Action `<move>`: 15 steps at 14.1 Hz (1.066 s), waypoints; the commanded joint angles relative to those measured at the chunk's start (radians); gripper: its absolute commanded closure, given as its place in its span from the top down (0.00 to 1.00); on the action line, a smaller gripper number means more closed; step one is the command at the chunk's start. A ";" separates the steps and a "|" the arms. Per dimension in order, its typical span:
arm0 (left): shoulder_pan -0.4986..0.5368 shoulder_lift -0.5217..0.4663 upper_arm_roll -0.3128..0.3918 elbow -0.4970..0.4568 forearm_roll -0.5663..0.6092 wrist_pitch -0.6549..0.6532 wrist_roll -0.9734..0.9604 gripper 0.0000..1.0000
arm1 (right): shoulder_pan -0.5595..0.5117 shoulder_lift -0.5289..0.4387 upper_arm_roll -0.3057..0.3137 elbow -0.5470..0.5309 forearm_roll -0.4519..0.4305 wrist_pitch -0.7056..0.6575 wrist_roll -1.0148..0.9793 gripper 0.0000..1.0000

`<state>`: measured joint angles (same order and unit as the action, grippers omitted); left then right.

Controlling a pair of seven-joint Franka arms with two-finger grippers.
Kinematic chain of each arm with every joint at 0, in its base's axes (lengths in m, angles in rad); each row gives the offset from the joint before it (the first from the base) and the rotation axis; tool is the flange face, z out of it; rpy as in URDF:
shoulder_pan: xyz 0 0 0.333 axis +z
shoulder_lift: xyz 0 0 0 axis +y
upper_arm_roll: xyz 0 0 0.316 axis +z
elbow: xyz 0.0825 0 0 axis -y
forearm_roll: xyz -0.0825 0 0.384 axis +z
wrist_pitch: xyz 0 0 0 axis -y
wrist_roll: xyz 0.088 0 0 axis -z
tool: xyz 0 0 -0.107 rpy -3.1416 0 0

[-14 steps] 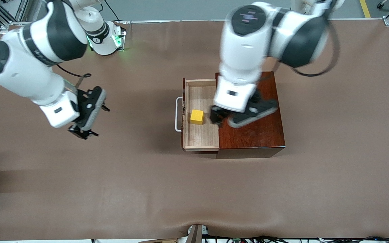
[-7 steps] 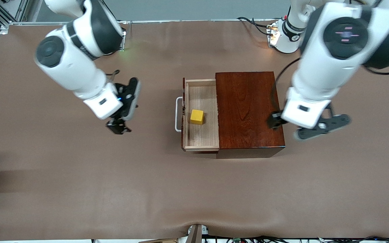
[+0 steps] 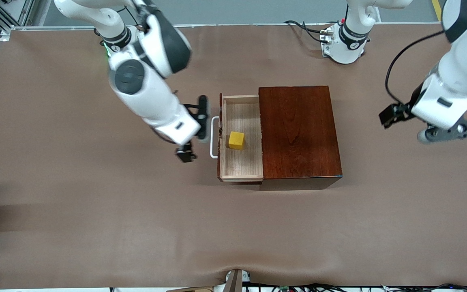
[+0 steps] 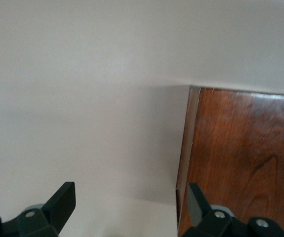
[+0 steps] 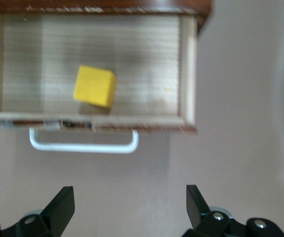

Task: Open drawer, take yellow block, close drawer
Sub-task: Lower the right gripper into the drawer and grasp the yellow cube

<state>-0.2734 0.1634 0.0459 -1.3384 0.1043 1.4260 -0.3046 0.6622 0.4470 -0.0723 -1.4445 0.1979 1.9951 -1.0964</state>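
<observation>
Drawer point(image 3: 241, 138) open, yellow block point(image 3: 236, 140) inside.
The block lies flat on the pale tray, just past the white handle point(image 3: 214, 137) from the right gripper point(image 3: 195, 142).

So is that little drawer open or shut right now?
Open. The drawer is slid out of the dark wooden box, its pale floor showing with the yellow block lying inside.

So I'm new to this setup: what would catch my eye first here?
The yellow block lying in the open drawer of the dark wooden box mid-table. The right gripper, open, hovers by the white handle; the left gripper, open, hangs toward the left arm's end.
</observation>
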 commanded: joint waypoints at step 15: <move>0.075 -0.234 -0.011 -0.254 -0.015 0.042 0.199 1.00 | 0.218 0.213 -0.018 0.105 -0.035 0.123 0.371 1.00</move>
<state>-0.2031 -0.0552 0.0423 -1.5762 0.1042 1.4586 -0.1224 0.8702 0.6453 -0.0784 -1.3675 0.1901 2.1226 -0.7706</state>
